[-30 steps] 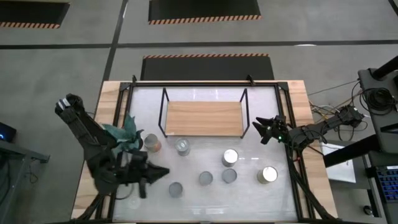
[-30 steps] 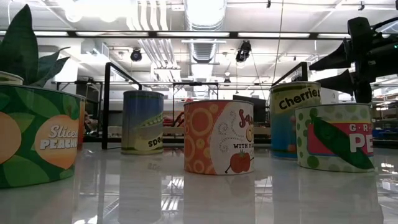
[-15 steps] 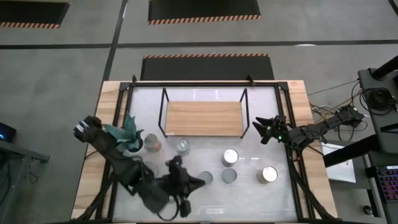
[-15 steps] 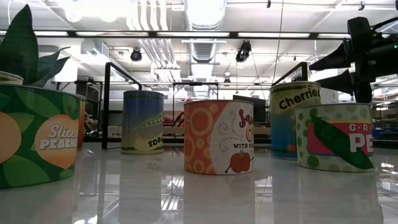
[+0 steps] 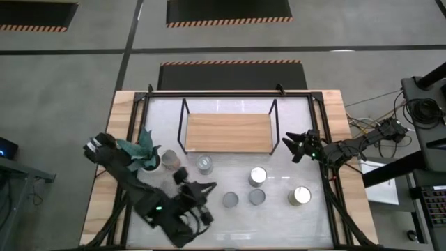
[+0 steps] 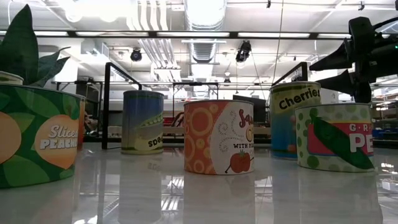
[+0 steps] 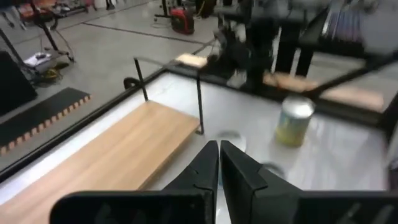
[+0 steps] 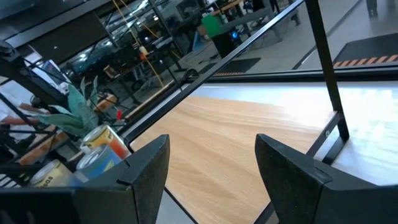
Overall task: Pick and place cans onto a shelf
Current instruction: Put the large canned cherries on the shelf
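The left gripper point(image 5: 207, 187) was seen over the front-left part of the table point(image 5: 306, 216), approx. between the can with the reddish side point(image 5: 171, 160) and the small can point(image 5: 230, 200) at front centre. In the left wrist view its fingers point(image 7: 239, 168) were pressed nearly together, only a thin slit between them, w/ nothing held; beyond them a pale yellow-green can point(image 7: 293, 121) stood upright on the white top, beside the shelf's corner post.

The right gripper point(image 5: 293, 147) was held just off the right end of the shelf point(image 5: 228, 132), near its front-right post. Its fingers point(image 8: 147, 167) were partly open, nothing between them, and the light-wood board point(image 8: 249, 155) was seen past them, bare.

No can was on the shelf. All cans were standing on the table in front of it: one just off the shelf's front edge point(image 5: 203, 164), a shiny-topped one point(image 5: 258, 176) right of centre, another point(image 5: 257, 197) just in front of that, and a bright-topped one point(image 5: 301, 195) at the right. The potted teal plant point(image 5: 143, 152) stood touching or just beside the reddish can. Low view: upright labelled cans, incl. an orange one point(image 6: 219, 137) at centre.
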Motion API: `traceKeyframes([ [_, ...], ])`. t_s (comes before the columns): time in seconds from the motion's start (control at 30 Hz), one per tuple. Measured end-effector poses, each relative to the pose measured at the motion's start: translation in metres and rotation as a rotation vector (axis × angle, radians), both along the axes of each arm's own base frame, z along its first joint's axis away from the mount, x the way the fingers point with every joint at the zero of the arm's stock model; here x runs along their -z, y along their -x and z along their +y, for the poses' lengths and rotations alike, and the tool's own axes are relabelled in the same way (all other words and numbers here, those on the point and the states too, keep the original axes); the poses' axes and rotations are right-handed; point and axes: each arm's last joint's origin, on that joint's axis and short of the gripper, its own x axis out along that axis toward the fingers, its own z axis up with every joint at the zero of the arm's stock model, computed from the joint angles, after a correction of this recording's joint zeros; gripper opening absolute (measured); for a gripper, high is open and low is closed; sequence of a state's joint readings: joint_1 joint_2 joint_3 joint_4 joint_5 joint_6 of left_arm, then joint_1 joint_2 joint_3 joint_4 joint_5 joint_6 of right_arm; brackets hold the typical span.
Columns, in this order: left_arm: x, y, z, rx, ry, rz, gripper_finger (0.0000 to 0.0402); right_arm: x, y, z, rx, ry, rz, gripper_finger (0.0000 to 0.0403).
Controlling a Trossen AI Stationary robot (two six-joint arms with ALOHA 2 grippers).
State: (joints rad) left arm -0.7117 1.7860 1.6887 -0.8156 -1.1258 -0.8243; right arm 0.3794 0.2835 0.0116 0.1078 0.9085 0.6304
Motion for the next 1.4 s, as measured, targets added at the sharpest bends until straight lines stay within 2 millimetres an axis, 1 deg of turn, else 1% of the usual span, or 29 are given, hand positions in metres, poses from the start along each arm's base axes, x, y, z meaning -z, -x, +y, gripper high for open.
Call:
traceKeyframes([
  [0.1, 0.027, -0.023, 0.006, 0.149, -0.023, 0.062, 0.0000, 0.000, 0.000, 0.000, 0.000, 0.000, 0.000, 0.0226],
  [0.13, 0.033, -0.032, 0.007, 0.252, -0.024, 0.066, 0.0000, 0.000, 0.000, 0.000, 0.000, 0.000, -0.001, 0.0226],
  [0.2, 0.044, -0.047, 0.011, 0.552, -0.043, 0.054, 0.0000, -0.001, 0.000, 0.000, -0.001, 0.005, -0.001, 0.0226],
  [0.27, 0.051, -0.057, 0.017, 0.843, -0.069, -0.015, 0.0000, -0.002, 0.000, 0.000, -0.004, 0.027, 0.005, 0.0226],
  [0.3, 0.052, -0.060, 0.022, 0.932, -0.074, -0.056, 0.0000, -0.004, 0.000, 0.000, -0.006, 0.044, 0.013, 0.0226],
  [0.33, 0.052, -0.061, 0.029, 0.970, -0.069, -0.079, 0.0000, -0.009, -0.001, 0.000, -0.011, 0.057, 0.012, 0.0226],
  [0.37, 0.053, -0.062, 0.036, 0.969, -0.064, -0.082, 0.0000, -0.014, -0.001, 0.001, -0.017, 0.072, 0.004, 0.0226],
  [0.47, 0.057, -0.063, 0.058, 0.892, -0.035, -0.052, 0.0000, -0.030, -0.001, 0.001, -0.032, 0.134, 0.000, 0.0226],
  [0.53, 0.062, -0.065, 0.067, 0.862, -0.027, -0.031, 0.0000, -0.042, -0.001, 0.001, -0.033, 0.179, 0.002, 0.0226],
  [0.63, 0.063, -0.067, 0.072, 0.850, -0.010, -0.044, 0.0000, -0.059, -0.001, 0.000, -0.032, 0.238, 0.005, 0.0226],
  [0.7, 0.064, -0.068, 0.073, 0.818, 0.081, -0.050, 0.0000, -0.070, 0.001, 0.000, -0.026, 0.261, -0.002, 0.0226],
  [0.8, 0.063, -0.070, 0.082, 0.801, 0.119, -0.025, 0.0000, -0.085, 0.003, -0.001, -0.018, 0.288, -0.016, 0.0226],
  [0.9, 0.054, -0.064, 0.088, 0.784, 0.118, -0.084, 0.0000, -0.100, 0.006, -0.002, -0.048, 0.318, -0.014, 0.0226],
  [1.03, 0.044, -0.056, 0.087, 0.759, 0.062, -0.136, 0.0000, -0.113, 0.009, -0.001, -0.132, 0.315, 0.040, 0.0226],
  [1.13, 0.032, -0.048, 0.090, 0.647, -0.002, -0.145, 0.0000, -0.119, 0.007, 0.001, -0.200, 0.311, 0.055, 0.0226],
  [1.2, 0.024, -0.038, 0.094, 0.521, -0.058, -0.118, 0.0000, -0.123, 0.004, 0.003, -0.253, 0.315, 0.053, 0.0226],
  [1.27, 0.018, -0.026, 0.096, 0.437, -0.116, -0.069, 0.0000, -0.125, 0.000, 0.006, -0.278, 0.320, 0.066, 0.0226],
  [1.33, 0.009, -0.013, 0.098, 0.401, -0.156, -0.044, 0.0000, -0.124, -0.009, 0.009, -0.287, 0.330, 0.107, 0.0226],
  [1.4, -0.005, 0.001, 0.101, 0.401, -0.188, -0.046, 0.0000, -0.124, -0.020, 0.014, -0.295, 0.351, 0.164, 0.0226],
])
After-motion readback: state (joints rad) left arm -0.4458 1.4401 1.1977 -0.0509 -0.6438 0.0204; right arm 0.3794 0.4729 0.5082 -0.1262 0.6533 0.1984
